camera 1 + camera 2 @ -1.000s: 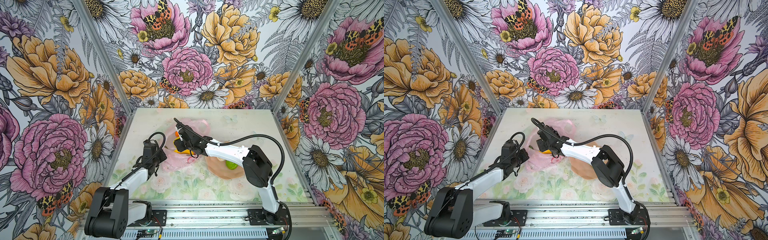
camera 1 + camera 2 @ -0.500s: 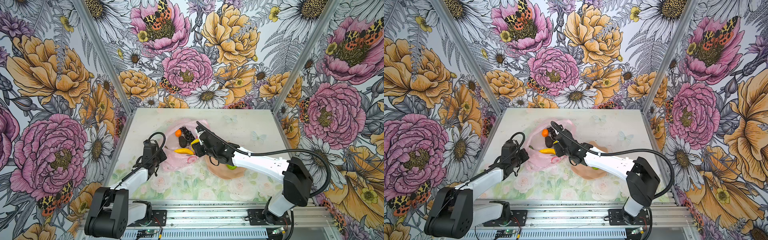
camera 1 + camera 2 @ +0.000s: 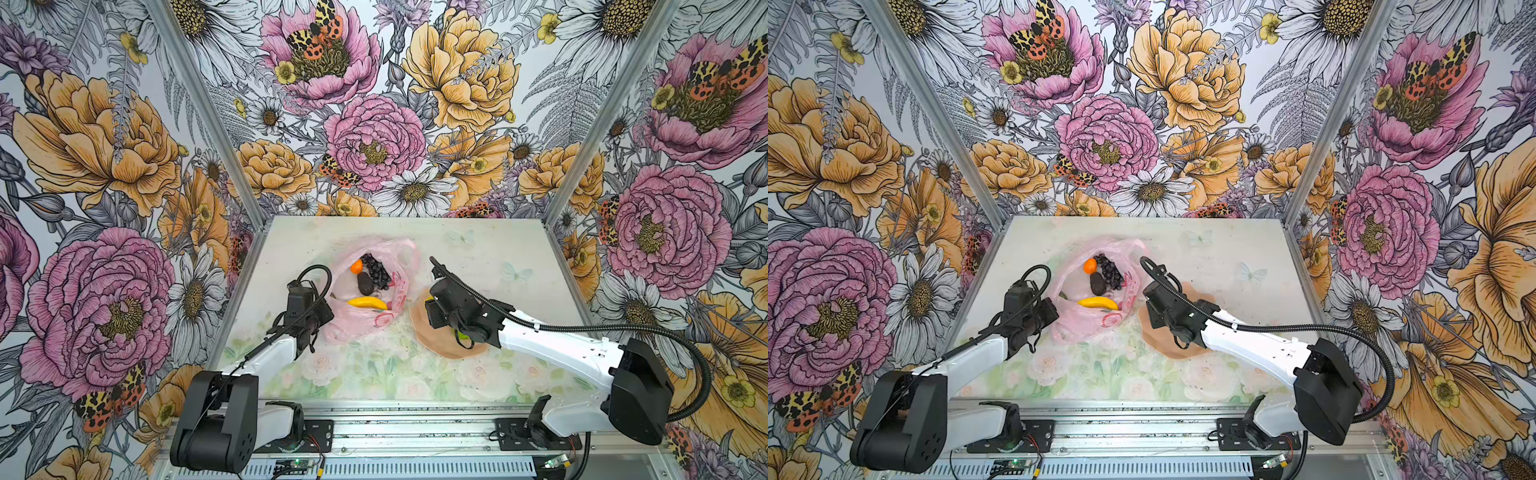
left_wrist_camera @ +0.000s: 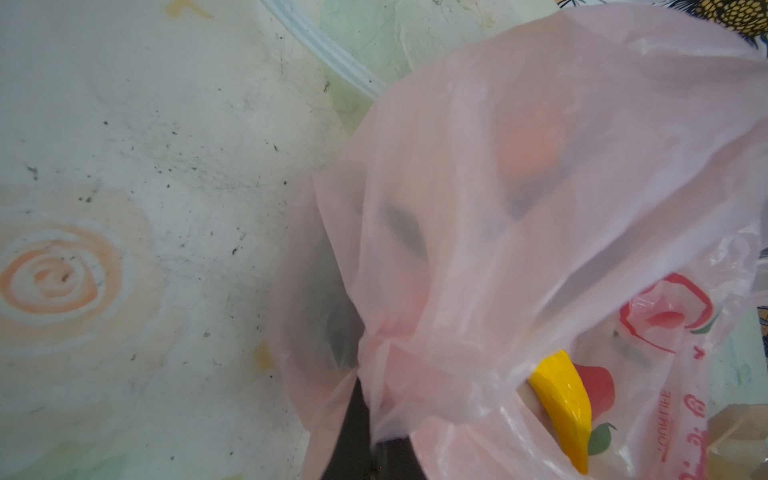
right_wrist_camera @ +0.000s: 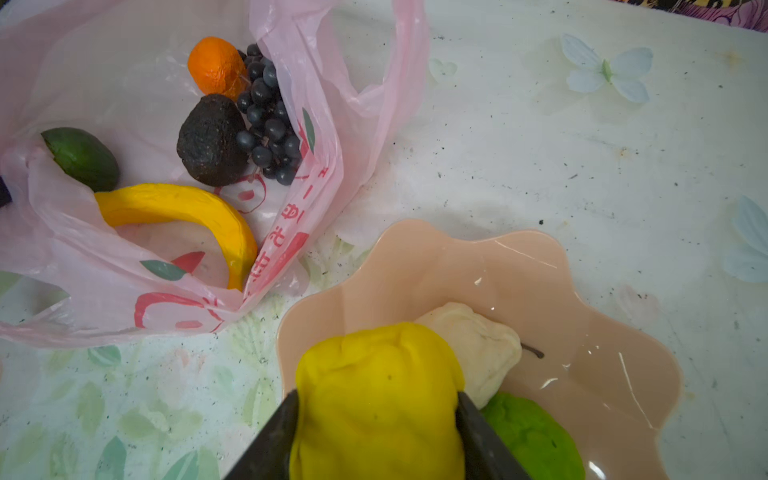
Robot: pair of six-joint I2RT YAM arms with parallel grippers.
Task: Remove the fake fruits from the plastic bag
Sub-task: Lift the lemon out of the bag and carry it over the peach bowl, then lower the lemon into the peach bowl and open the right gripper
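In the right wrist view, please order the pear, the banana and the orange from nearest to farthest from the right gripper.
1. The pear, on the plate, right beside the right gripper.
2. The banana, at the mouth of the bag.
3. The orange, deeper in the bag, by the grapes.

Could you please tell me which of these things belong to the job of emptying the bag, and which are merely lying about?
Job: plastic bag, pinched by the left gripper; banana, grape bunch, orange, dark avocado and green fruit inside it; yellow citrus in the right gripper; cream pear and green citrus, already out; peach plate under those two.
Lying about: printed tabletop.
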